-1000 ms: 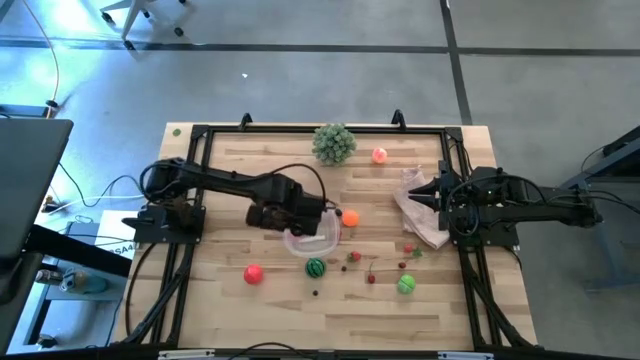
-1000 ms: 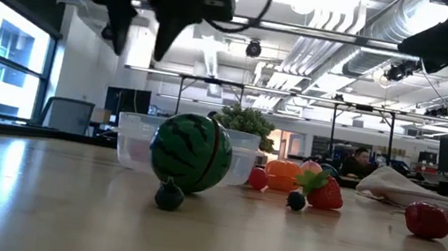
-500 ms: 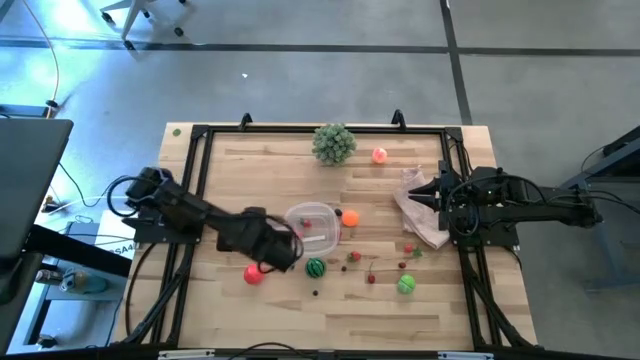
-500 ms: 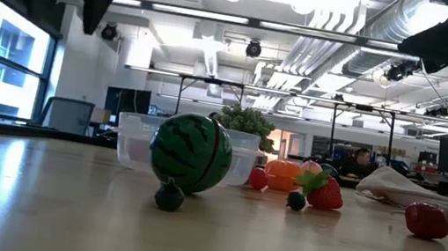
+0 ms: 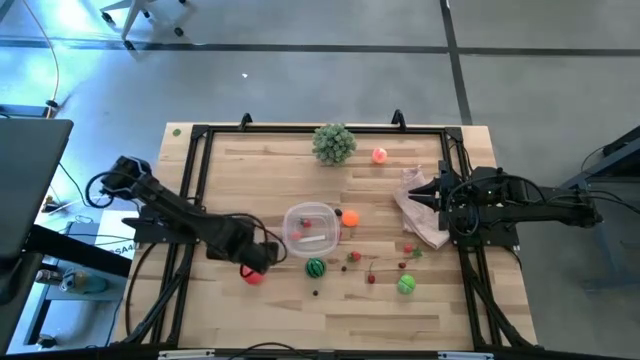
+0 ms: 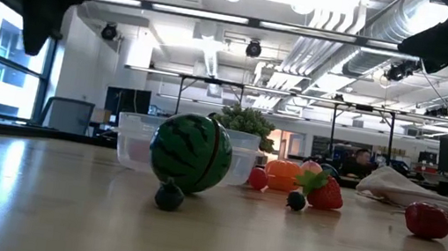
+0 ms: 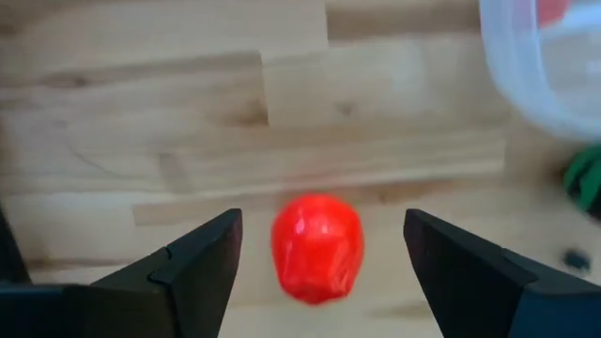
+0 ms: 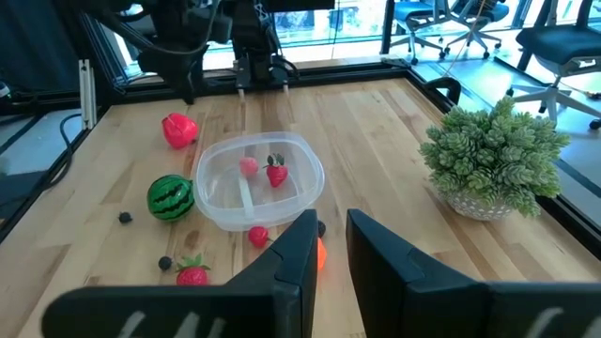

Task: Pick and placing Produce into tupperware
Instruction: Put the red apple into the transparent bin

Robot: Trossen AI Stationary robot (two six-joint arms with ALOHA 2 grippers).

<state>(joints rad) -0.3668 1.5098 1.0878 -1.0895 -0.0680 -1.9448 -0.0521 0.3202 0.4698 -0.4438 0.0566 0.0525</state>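
The left gripper [image 7: 319,258] hangs with fingers spread either side of a red fruit [image 7: 317,246] on the surface, lower left of the high view, beside the tupperware [image 5: 312,227]. This looks like the reach step; next: lower, clench. The right gripper [image 5: 432,194] waits at right, fingers nearly clenched, empty.

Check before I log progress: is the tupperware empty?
Not empty: the tupperware holds a strawberry and a pink piece.

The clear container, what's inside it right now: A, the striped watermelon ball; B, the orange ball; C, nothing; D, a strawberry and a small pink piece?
D: the right wrist view shows a strawberry and a small pink piece inside the clear container.
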